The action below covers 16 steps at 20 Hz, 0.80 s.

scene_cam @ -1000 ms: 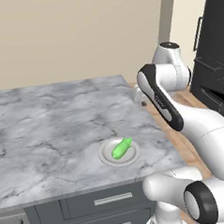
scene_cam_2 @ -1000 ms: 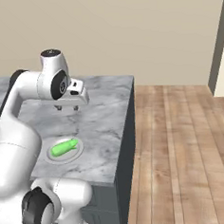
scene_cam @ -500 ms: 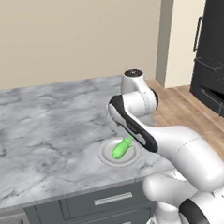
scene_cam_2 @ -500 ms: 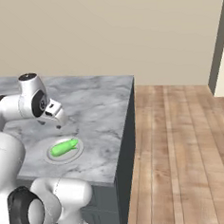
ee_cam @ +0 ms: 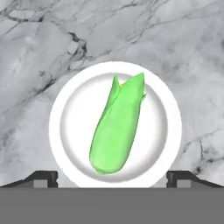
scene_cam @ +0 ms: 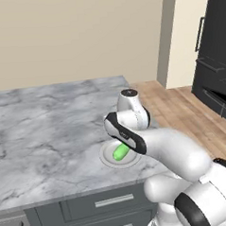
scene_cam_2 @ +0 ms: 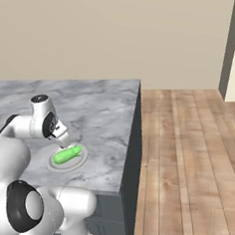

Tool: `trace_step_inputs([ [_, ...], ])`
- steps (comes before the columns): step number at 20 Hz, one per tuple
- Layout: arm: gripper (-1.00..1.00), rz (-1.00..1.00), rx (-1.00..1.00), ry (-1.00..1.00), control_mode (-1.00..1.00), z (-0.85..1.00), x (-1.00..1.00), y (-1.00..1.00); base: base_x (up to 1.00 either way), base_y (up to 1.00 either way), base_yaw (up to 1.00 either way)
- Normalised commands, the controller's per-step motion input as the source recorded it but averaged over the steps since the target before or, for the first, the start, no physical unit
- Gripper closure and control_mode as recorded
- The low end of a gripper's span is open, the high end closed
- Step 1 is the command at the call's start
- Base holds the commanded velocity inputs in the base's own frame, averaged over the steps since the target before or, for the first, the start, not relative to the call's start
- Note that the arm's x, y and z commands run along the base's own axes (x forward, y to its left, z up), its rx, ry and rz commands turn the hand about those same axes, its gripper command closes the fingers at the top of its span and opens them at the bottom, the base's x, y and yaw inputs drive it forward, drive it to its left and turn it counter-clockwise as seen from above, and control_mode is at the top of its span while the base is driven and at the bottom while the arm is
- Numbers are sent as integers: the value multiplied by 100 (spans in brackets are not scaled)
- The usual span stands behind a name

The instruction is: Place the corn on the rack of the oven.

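The corn [ee_cam: 116,127], a bright green husk-like oblong, lies on a round white-grey plate [ee_cam: 57,131] on the marble counter. My gripper [ee_cam: 112,178] hangs straight above it, open, with its two dark fingertips [ee_cam: 43,177] spread wider than the corn and nothing between them. From the right base view the corn [scene_cam_2: 67,154] lies just below the gripper [scene_cam_2: 64,141]. In the left base view my arm covers part of the corn [scene_cam: 120,152]. The black oven [scene_cam: 214,75] stands far to the right across the floor. Its rack is too faint to make out.
The grey marble counter [scene_cam: 45,128] stretches left and back from the plate [scene_cam: 108,158], with drawers [scene_cam: 111,200] below its front edge. Its right edge [scene_cam_2: 137,118] drops to a wooden floor [scene_cam_2: 192,153]. A beige wall runs behind.
The arm has swung down and leftward from high over the counter's right side, bringing the hand low over the plate. The corn and plate have not moved.
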Motion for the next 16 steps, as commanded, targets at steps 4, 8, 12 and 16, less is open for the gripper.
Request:
trace_step_inputs([
  [4, -100, -17, 1, 7, -100, -40, 0, 0, 0, 0, 0],
  [8, -100, -7, 0, 14, -100, -60, 0, 0, 0, 0, 0],
  [12, -100, 0, 0, 0, -100, -44, 17, 0, 0, 0, 0],
  [16, -100, 0, 0, 0, -100, -40, 13, 4, 0, 0, 0],
])
